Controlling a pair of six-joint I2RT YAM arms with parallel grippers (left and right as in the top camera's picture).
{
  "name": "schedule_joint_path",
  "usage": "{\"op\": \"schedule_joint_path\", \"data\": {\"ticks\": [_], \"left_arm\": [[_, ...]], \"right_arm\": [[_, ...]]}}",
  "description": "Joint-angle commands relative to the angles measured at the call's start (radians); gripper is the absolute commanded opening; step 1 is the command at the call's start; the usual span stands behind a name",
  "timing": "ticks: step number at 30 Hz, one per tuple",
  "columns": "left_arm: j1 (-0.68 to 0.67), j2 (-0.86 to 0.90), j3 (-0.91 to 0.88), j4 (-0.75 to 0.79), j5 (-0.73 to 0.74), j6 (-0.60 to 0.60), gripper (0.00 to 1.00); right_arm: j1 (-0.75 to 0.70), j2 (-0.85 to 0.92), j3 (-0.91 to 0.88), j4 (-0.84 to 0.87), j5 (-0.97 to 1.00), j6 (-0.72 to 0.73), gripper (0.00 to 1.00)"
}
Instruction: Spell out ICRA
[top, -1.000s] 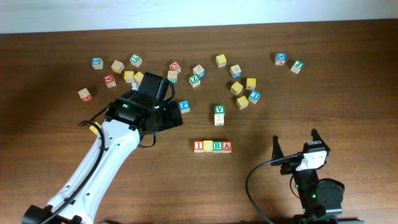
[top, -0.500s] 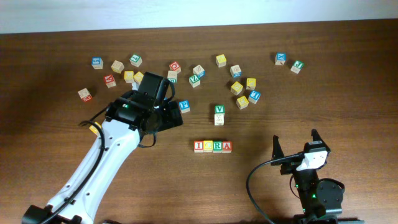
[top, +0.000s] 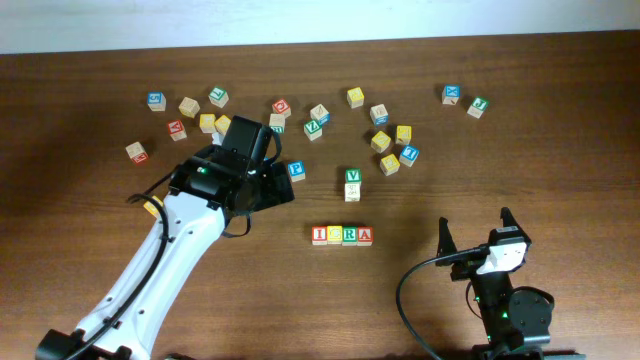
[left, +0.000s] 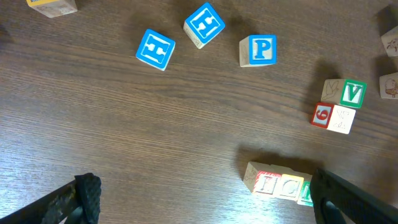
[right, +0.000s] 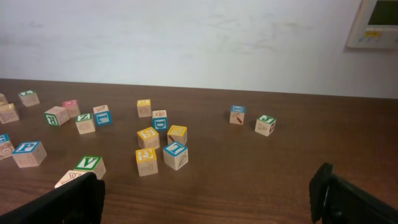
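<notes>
Four wooden cubes lie touching in a row at the table's middle: red I (top: 320, 235), yellow C (top: 335, 235), green R (top: 350, 235), red A (top: 365, 235). My left gripper (top: 268, 188) hovers open to the left of and behind the row, with nothing between its fingers. In the left wrist view the I (left: 268, 184) and C (left: 289, 186) show at the lower right beside my left gripper (left: 205, 199); its right finger (left: 329, 196) covers most of the R and hides the A. My right gripper (top: 474, 222) stands open and empty, right of the row; in the right wrist view (right: 205, 193) the row is out of view.
A green V cube (top: 352, 177) and a pale cube (top: 352, 192) sit just behind the row. A blue P cube (top: 296, 170) lies near my left gripper. Several loose cubes are scattered along the back, from the far left (top: 136, 152) to the far right (top: 478, 106).
</notes>
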Motion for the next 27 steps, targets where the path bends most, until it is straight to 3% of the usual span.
{"op": "schedule_joint_path", "data": {"ticks": [1,14,23,27], "left_arm": [[0.005,-0.014,0.009,-0.008,-0.015,0.008,0.99],[0.004,-0.024,0.009,-0.007,-0.015,0.008,0.99],[0.008,-0.167,-0.033,-0.005,-0.014,0.284,0.99],[0.040,-0.277,-0.134,0.009,0.013,0.330,0.99]], "right_arm": [[0.002,-0.008,-0.007,-0.003,0.008,0.007,0.98],[0.002,-0.008,-0.007,-0.003,0.008,0.007,0.98],[0.002,-0.008,-0.007,-0.003,0.008,0.007,0.98],[0.002,-0.008,-0.007,-0.003,0.008,0.007,0.98]]}}
